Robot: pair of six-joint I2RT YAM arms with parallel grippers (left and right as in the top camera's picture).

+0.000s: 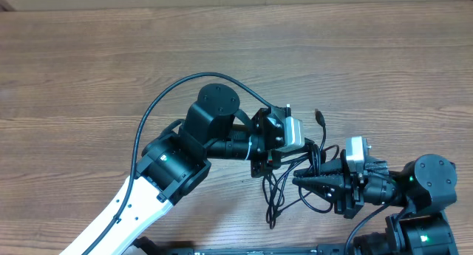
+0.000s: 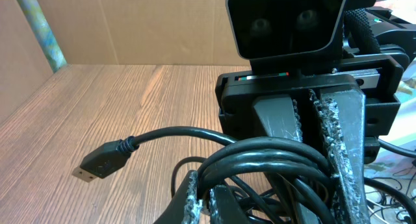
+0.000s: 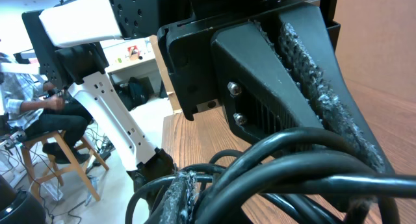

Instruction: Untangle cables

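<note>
Soft, even light from above keeps the worktop [image 1: 89,63] bright, with only faint shadows beside the left arm [image 1: 170,166]. In both wrist views the glossy cables [image 2: 273,156] carry pale highlights, and backgrounds look softer.

wooden table [image 1: 89,70]; cardboard wall [image 2: 143,23]; seated person [image 3: 29,100]

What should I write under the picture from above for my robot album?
The left gripper and right gripper both pinch the tangled black cables above the wooden table.
</note>
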